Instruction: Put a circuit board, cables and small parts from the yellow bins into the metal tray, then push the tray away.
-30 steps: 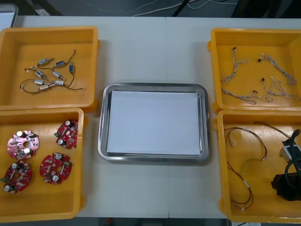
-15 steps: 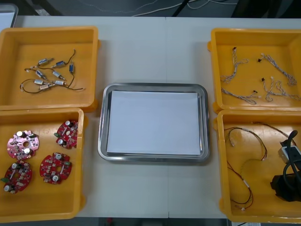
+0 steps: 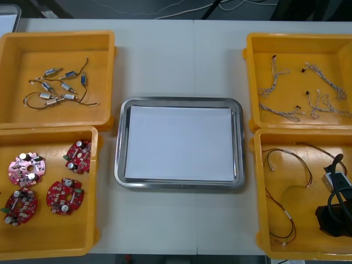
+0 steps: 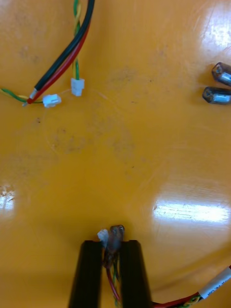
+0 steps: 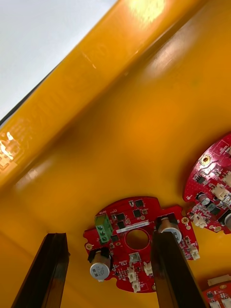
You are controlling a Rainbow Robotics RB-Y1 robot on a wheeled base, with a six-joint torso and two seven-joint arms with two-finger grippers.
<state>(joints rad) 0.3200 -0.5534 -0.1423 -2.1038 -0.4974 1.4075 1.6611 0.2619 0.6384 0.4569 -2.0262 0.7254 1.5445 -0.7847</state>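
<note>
My right gripper point(image 4: 111, 251) is low inside the near right yellow bin point(image 3: 263, 192) and shut on the end of a red and yellow cable point(image 4: 113, 240). The cable's white connector pokes out between the fingertips. In the front view this gripper point(image 3: 332, 215) sits at the bin's right edge, with more red and yellow cables point(image 3: 286, 181) beside it. My left gripper point(image 5: 109, 238) hangs open over a round red circuit board point(image 5: 139, 216) in the near left bin, one finger beside the board and the other over it. The metal tray point(image 3: 179, 186), white inside, lies between the bins.
Several red boards point(image 3: 65, 195) lie in the near left bin. Small metal parts point(image 3: 58, 88) are in the far left bin and twisted cables point(image 3: 308, 93) in the far right one. A black and red cable point(image 4: 62, 57) and two small metal parts point(image 4: 219, 84) lie ahead of my right fingers.
My right gripper has closed on the cable end and shifted slightly toward the table's near edge. The left gripper stays open.
</note>
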